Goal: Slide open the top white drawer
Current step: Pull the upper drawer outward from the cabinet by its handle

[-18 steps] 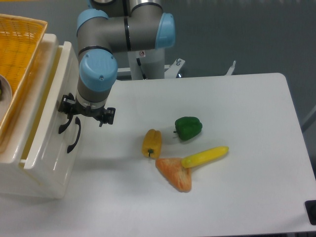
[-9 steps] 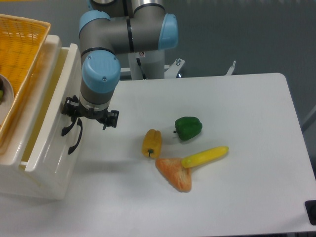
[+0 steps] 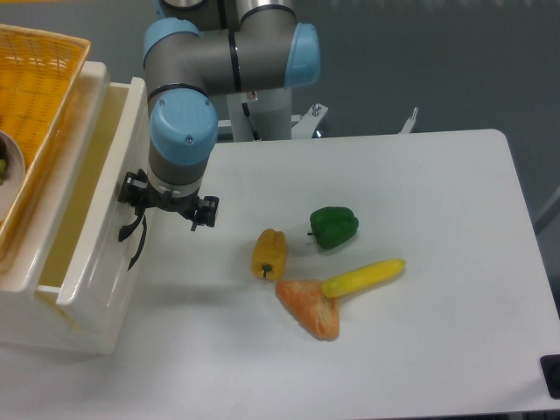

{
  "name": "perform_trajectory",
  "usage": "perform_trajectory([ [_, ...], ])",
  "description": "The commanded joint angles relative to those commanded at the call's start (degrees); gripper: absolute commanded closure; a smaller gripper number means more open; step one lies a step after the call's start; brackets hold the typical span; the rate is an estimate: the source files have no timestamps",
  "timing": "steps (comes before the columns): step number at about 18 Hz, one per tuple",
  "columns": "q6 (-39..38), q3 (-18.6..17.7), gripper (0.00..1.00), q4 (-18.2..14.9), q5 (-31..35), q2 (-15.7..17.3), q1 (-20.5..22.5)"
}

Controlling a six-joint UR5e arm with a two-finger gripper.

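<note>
top white drawer at left edge of table, pulled a little way out of its cabinet, plain pale inside showing from above. Curved black handle on the drawer front, facing the table middle. Hand right at the handle's top end, black fingers straddling it; arm body blocks the view, cannot tell how wide the fingers are or if they clamp the handle. Grey-and-blue arm rises from the hand up to the far table edge. Orange woven basket sits on the cabinet top, behind the drawer. Away from the drawer toward table centre: yellow pepper closest, green pepper past it, orange wedge-shaped piece and yellow long fruit touching each other just beyond the yellow pepper
</note>
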Motion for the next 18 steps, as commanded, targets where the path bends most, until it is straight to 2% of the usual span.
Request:
perform_trajectory([
  [18,9.14,0.18,0.0,0.35,1.85,0.35,3.34],
])
